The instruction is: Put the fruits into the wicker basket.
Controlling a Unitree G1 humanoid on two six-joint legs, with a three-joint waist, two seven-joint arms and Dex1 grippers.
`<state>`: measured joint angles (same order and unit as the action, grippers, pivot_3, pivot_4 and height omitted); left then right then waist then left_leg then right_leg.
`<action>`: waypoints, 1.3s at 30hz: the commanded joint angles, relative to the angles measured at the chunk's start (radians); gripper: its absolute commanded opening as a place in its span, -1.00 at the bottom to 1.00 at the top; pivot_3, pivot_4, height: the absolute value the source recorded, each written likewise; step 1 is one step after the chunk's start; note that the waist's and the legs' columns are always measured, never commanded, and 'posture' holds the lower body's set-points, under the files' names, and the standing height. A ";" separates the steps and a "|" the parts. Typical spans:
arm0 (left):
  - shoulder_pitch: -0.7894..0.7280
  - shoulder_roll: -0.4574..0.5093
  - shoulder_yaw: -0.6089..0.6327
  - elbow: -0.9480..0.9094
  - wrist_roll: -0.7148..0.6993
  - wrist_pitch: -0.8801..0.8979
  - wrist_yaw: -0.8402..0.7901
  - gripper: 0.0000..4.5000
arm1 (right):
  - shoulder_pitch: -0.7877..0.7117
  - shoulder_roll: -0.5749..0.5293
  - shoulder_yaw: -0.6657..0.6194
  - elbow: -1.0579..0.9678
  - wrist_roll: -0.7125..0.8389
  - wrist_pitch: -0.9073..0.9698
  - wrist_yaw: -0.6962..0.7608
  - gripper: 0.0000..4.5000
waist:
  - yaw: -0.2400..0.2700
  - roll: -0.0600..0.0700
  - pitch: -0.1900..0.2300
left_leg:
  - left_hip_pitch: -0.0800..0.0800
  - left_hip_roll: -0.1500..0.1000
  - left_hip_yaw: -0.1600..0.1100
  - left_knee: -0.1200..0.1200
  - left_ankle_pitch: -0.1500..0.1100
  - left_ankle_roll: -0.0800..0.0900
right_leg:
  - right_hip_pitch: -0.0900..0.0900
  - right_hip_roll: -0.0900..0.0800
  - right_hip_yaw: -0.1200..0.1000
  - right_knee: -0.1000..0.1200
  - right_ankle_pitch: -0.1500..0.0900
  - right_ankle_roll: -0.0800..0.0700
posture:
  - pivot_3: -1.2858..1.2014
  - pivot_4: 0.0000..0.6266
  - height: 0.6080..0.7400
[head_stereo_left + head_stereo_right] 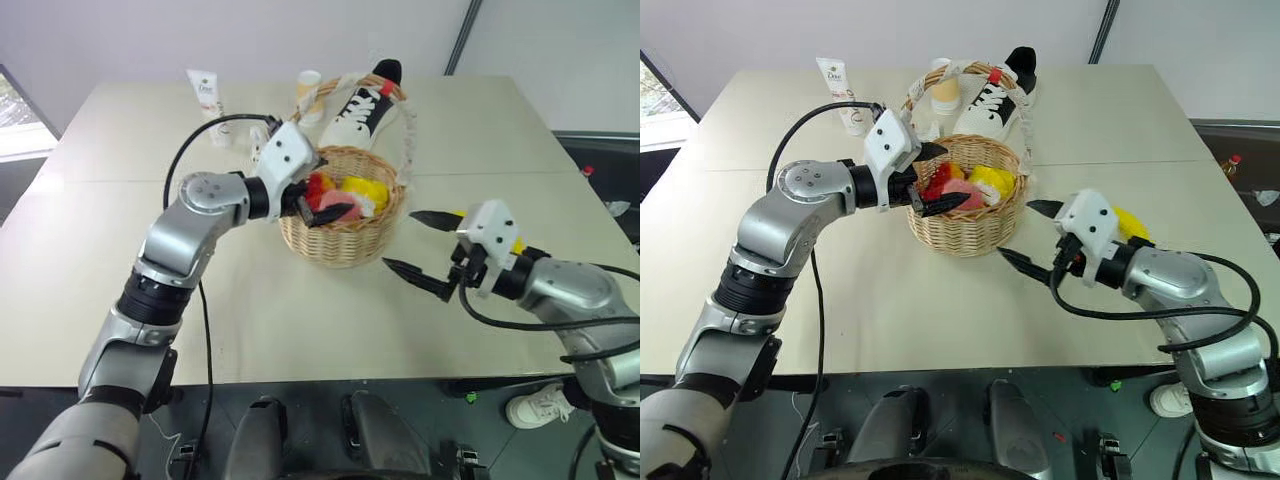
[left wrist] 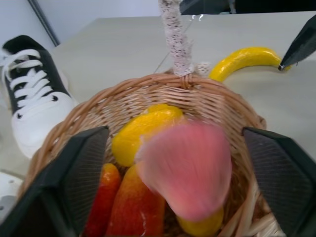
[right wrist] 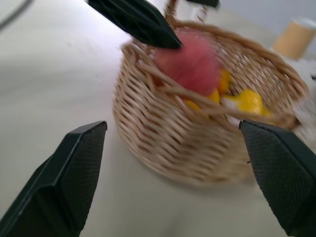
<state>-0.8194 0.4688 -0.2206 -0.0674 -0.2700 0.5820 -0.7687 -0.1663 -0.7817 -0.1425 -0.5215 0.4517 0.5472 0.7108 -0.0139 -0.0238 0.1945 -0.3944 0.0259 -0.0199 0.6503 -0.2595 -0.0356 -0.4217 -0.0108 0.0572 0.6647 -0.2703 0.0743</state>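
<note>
**Left wrist view: peach dropping into basket, banana left on tabletop**

Left wrist view shows the left end effector [image 1: 312,204] with fingers spread over the wicker basket [image 1: 340,240], and the pink peach [image 2: 185,170] blurred between them, touching neither, above the mango-like fruit [image 2: 136,207] and other yellow pieces inside. The banana [image 2: 244,60] lies on the tabletop just beyond the basket's far wall, towards the right edge, its long axis roughly parallel to that rim. The right end effector [image 1: 425,245] hangs spread and empty beside the basket, one fingertip right at the banana's end. The right arm looks nearer, so the banana is probably its pick
</note>
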 commanded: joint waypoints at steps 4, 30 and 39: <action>0.019 -0.010 0.077 -0.073 -0.078 -0.046 -0.062 0.96 | -0.002 -0.098 -0.044 0.251 -0.211 -0.046 -0.089 1.00 | -0.004 0.000 0.000 | 0.000 0.000 0.000 0.000 0.000 0.000 | 0.000 0.000 0.000 0.000 0.000 0.000 | 0.03 -0.52 1.00; 0.190 0.084 0.061 -0.260 -0.127 0.007 -0.134 1.00 | -0.344 -0.048 0.117 0.879 -0.469 -0.269 -0.119 -0.67 | -0.029 0.002 0.000 | 0.002 0.000 0.002 -0.001 0.000 0.000 | 0.000 0.000 0.003 0.001 0.000 0.000 | 0.03 -0.52 1.00; 0.275 0.200 0.286 -0.156 -0.177 -0.015 -0.151 1.00 | -0.171 -0.120 0.028 0.217 -0.248 -0.262 0.097 -0.67 | -0.035 0.003 0.000 | 0.003 0.002 0.002 -0.001 0.000 0.000 | 0.000 0.002 0.003 0.001 0.000 0.000 | 0.03 -0.52 1.00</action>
<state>-0.5488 0.6485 0.0008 -0.2262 -0.4256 0.5927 -0.9143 -0.3265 -0.8928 -0.0790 -0.1651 0.1149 0.2468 0.7622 -0.0486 -0.0207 0.1947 -0.3913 0.0288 -0.0186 0.6490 -0.2594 -0.0358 -0.4219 -0.0084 0.0597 0.6661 -0.2701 0.0743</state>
